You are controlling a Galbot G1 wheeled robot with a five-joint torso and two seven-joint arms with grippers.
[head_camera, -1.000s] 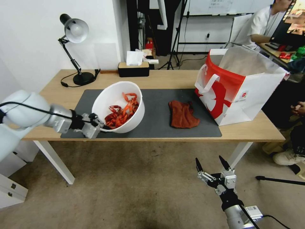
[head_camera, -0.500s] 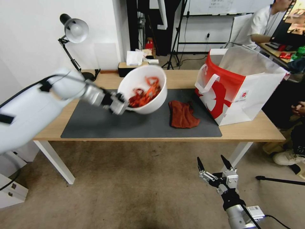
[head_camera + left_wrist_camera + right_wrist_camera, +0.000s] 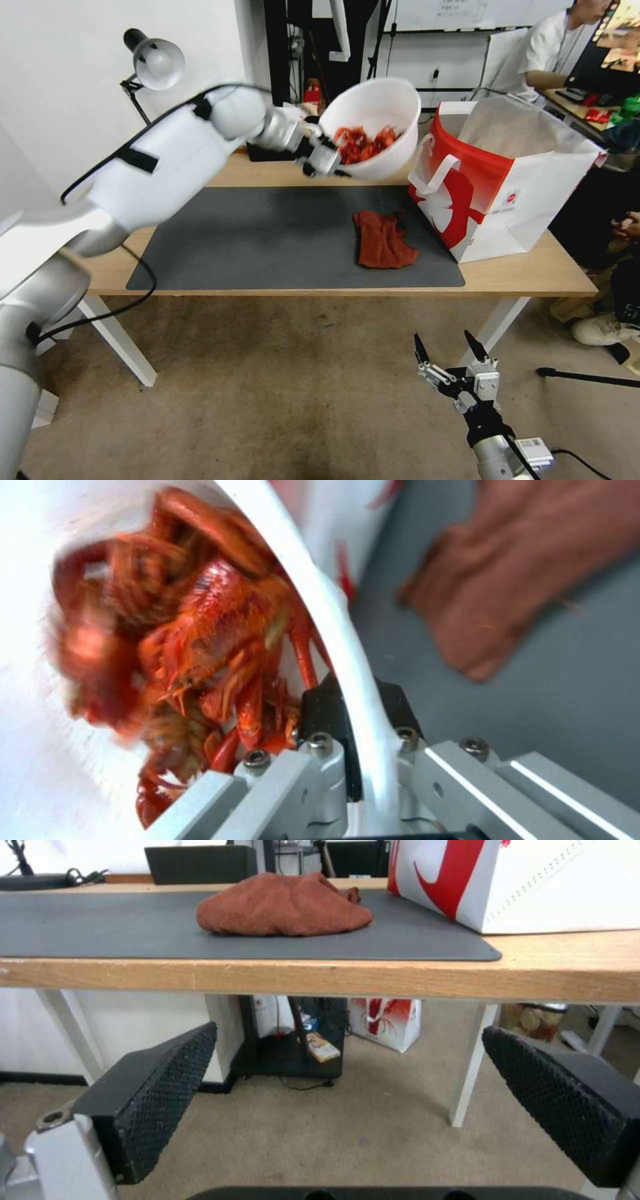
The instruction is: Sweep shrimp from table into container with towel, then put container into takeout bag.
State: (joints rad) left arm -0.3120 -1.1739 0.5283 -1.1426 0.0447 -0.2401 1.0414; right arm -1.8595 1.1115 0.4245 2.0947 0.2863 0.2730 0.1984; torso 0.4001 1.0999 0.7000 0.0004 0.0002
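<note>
While the right gripper (image 3: 448,343) hangs low over the beige carpet (image 3: 267,387) at 5 o'clock, fingers wide, the towel (image 3: 383,240) lies on the table's (image 3: 533,273) grey mat (image 3: 267,233). Farther back, at 12 o'clock, the left gripper (image 3: 328,160) pinches the container (image 3: 373,107) rim, holding the shrimp (image 3: 363,141) aloft just beside the takeout bag (image 3: 520,193).

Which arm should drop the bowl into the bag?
Left. Its tool already clamps the container's rim, raised beside the takeout bag's open top. The right tool hangs open below the table edge.

Left arm: raised, extended forward; left tool (image 3: 325,159) clamped. Right arm: low, parked; right tool (image 3: 450,351) fingers spread apart.
</note>
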